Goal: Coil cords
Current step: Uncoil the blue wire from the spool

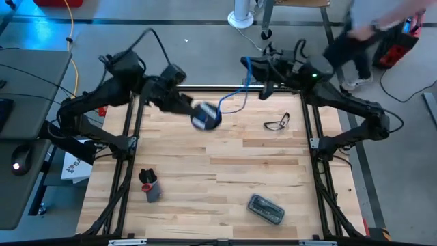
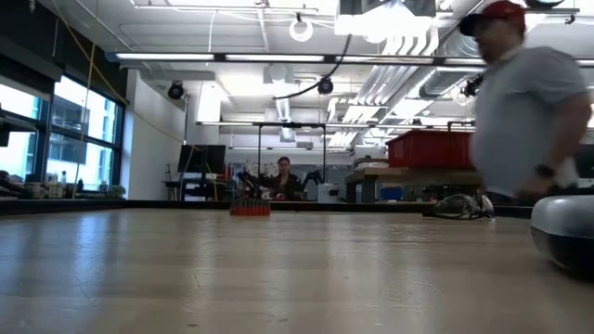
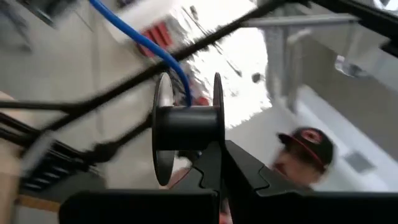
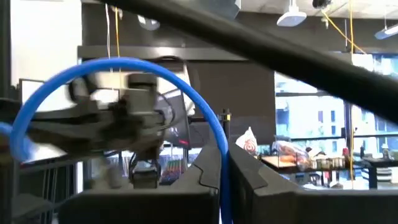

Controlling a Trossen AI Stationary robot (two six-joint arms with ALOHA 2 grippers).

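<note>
The small black reel (image 1: 206, 116) is in the air over the far middle of the table, and my left gripper (image 1: 193, 109) is shut on it. In the left wrist view the reel (image 3: 186, 127) shows its bare black hub between two round flanges. The thin blue cord (image 1: 235, 99) runs from the hub in a slack loop to my right gripper (image 1: 256, 68), which is shut on it beyond the table's far edge. Neither gripper shows in the low view. My left gripper (image 3: 217, 165) pinches one flange of the reel at its rim (image 3: 217, 134) between its two fingers. It comes from the table's left side. The reel is lifted clear of the table with its axle lying across the fingers. My right gripper (image 4: 224, 180) pinches the blue cord (image 4: 222, 149) between its two fingers, a single strand. From the fingers the cord arcs up and over in a slack bow (image 4: 124, 62) and hangs clear of the table.
Dark-framed glasses (image 1: 276, 123) lie at the far right of the table. A grey case (image 1: 266, 208) lies near the front right and a black-and-red object (image 1: 148, 183) at the front left. A person (image 1: 369, 34) walks past beyond the far right corner.
</note>
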